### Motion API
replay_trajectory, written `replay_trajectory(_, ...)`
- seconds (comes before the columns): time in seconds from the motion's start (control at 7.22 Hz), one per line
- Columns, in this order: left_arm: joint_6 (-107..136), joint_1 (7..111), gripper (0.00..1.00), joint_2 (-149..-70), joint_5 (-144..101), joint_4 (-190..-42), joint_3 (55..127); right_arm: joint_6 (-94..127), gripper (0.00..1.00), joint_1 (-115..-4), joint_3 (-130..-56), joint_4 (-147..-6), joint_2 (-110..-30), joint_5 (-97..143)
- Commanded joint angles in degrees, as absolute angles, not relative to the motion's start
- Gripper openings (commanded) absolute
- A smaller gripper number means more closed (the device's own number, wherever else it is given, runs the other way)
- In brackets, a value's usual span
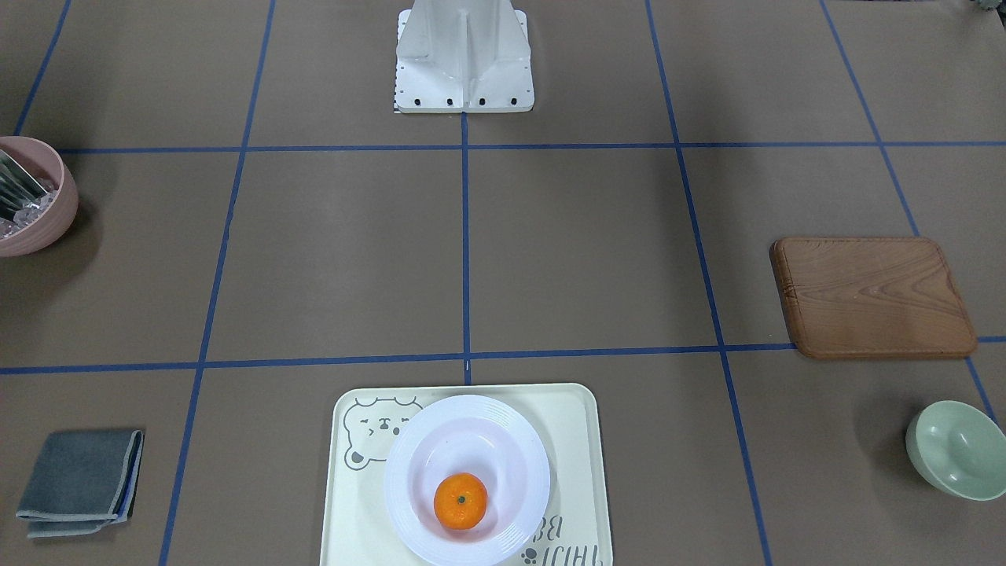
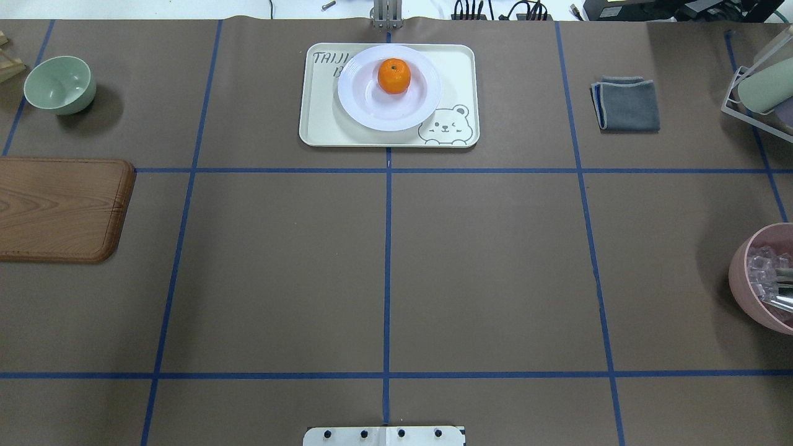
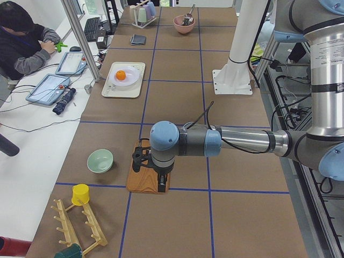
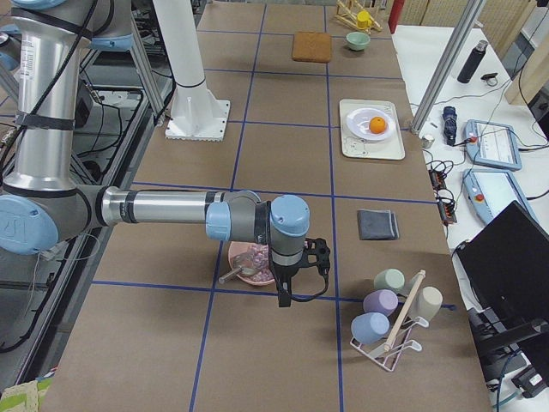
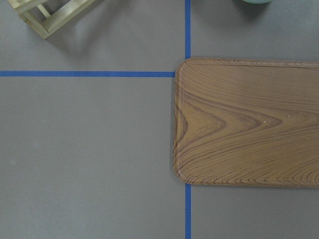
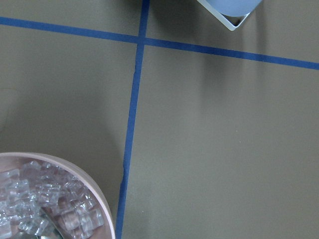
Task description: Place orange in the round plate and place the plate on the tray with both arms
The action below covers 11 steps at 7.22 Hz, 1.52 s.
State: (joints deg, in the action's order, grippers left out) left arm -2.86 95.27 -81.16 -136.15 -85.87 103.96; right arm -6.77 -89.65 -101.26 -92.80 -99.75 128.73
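The orange (image 1: pixel 460 501) (image 2: pixel 394 76) lies inside the white round plate (image 1: pixel 409 472) (image 2: pixel 359 105). The plate stands on the cream bear-face tray (image 1: pixel 574 440) (image 2: pixel 322 124) at the table's far middle edge. Both arms are far from the tray. The left gripper (image 3: pixel 141 161) hovers over the wooden board at the table's left end. At the right end, the right gripper (image 4: pixel 319 256) hangs beside the pink bowl. Each shows only in a side view, so I cannot tell whether either is open or shut. Neither wrist view shows fingers.
A brown wooden board (image 2: pixel 59 207) (image 5: pixel 249 122) and a pale green bowl (image 2: pixel 60 83) lie on the robot's left. A pink bowl of ice cubes (image 2: pixel 765 279) (image 6: pixel 45 199), a folded grey cloth (image 2: pixel 626 102) and a cup rack (image 4: pixel 390 313) are on its right. A person (image 3: pixel 21 37) sits at a side desk.
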Motion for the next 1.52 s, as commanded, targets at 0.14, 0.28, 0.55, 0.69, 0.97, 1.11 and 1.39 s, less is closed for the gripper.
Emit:
replay_trajectory(0.14,-2.81,95.27,0.98,-81.21,-135.45,-85.87,103.97,-6.77,1.0,-89.65,-101.25,-92.81,-99.76,128.76)
replay_trajectory(0.28,-2.81,95.27,0.98,-81.3,-134.57,-85.87,103.97,-6.77,1.0,-89.65,-101.25,-92.81,-99.84,128.76)
replay_trajectory(0.55,-2.72,95.27,0.98,-81.3,-134.56,-85.87,104.06,-6.77,1.0,-89.65,-101.25,-92.81,-99.84,128.93)
replay_trajectory(0.69,-2.72,95.27,0.98,-81.3,-134.56,-85.87,104.06,-6.77,1.0,-89.65,-101.25,-92.81,-99.84,128.94)
replay_trajectory(0.97,-2.64,95.27,0.98,-81.3,-134.56,-85.87,104.06,-6.77,1.0,-89.65,-101.25,-92.81,-99.84,129.2)
replay_trajectory(1.11,-2.64,95.27,0.98,-81.3,-134.56,-85.87,104.06,-6.77,1.0,-89.65,-101.25,-92.81,-99.84,129.2)
replay_trajectory(1.39,-2.64,95.27,0.98,-81.3,-134.56,-85.87,104.06,-6.77,1.0,-89.65,-101.25,-92.81,-99.84,129.2)
